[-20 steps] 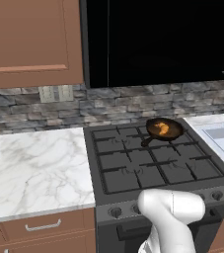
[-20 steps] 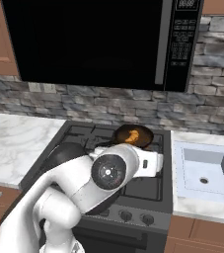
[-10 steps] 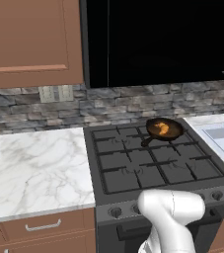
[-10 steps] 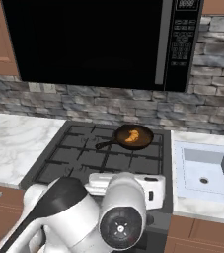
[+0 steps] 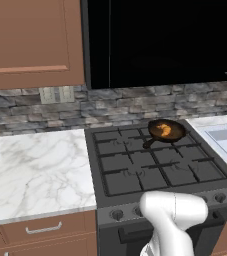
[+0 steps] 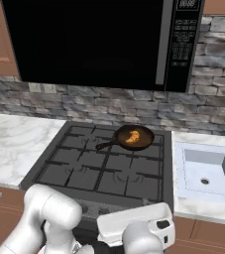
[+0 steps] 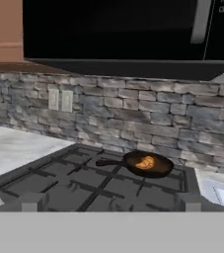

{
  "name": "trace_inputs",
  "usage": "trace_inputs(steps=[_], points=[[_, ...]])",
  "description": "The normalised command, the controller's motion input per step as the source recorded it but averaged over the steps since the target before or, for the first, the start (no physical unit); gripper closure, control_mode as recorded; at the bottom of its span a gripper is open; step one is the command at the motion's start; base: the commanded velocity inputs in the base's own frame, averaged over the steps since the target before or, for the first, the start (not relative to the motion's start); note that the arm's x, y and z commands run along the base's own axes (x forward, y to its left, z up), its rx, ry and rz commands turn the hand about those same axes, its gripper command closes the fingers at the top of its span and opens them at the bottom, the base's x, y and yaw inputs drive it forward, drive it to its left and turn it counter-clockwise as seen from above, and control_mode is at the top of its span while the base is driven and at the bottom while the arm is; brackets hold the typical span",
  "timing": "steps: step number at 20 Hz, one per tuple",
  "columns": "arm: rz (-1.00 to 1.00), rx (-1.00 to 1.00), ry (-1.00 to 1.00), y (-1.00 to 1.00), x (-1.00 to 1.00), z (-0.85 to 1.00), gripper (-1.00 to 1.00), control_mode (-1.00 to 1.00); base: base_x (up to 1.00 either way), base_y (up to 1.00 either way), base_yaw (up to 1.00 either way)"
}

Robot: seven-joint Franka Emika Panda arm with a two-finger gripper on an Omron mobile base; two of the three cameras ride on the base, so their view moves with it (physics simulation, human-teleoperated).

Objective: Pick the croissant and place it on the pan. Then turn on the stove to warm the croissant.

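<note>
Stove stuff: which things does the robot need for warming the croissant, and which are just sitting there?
Needed: croissant, lying in the pan; stove and its knobs.

Just there: sink, microwave, marble counter, wall outlet.

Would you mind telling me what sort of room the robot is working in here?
A rendered home kitchen, most likely: a gas stove carrying a pan with a croissant, a microwave mounted above it, and a sink set in the marble counter.
</note>
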Motion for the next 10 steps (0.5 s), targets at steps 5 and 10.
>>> trace_inputs(steps=[5, 10], points=[[0.21, 0.00, -0.33, 0.00, 0.00, -0.84, -1.00, -1.00, 0.00, 0.00, 0.00], [0.20, 0.00, -0.30, 0.00, 0.00, -0.84, -1.00, -1.00, 0.00, 0.00, 0.00]])
